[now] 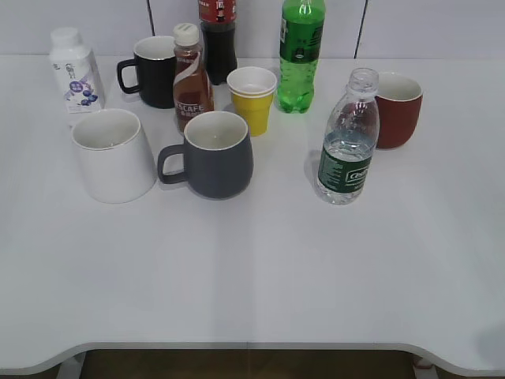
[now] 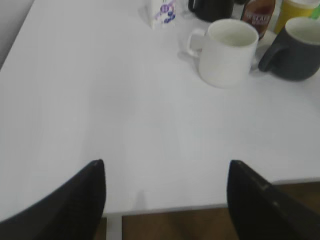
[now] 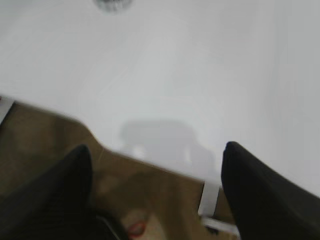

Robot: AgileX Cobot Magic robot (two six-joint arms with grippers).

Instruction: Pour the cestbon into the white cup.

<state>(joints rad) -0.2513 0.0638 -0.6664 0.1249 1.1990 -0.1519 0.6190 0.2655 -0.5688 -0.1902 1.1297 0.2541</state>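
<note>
**Two open grippers back at the table edge, bottle and mug untouched**

Two grippers are raised at the near edge of the white table (image 1: 260,276), and you see neither of them in the exterior view. In the left wrist view your left gripper (image 2: 165,200) has its dark fingers (image 2: 75,200) spread wide apart at the bottom corners, holding nothing. In the right wrist view your right gripper (image 3: 155,195) shows the same: fingers (image 3: 265,195) far apart, empty, over the table's rim, with brown floor below.

Your cestbon (image 1: 348,142) stands upright at centre right of the exterior view, cap off, about half full of water, dark green label facing you. A red-brown mug (image 1: 398,109) stands just behind it to the right. Your white cup (image 1: 111,154) stands upright at centre left, well apart from the bottle; in the left wrist view it sits upper right of centre, handle pointing left.

A dark grey mug (image 1: 213,154) stands just right of the white cup. Behind it you have a brown Nescafe bottle (image 1: 190,77), a yellow paper cup (image 1: 252,99), a green soda bottle (image 1: 301,54), a black mug (image 1: 151,71), a dark cola bottle (image 1: 218,35) and a white milk bottle (image 1: 74,69) at upper left.
</note>
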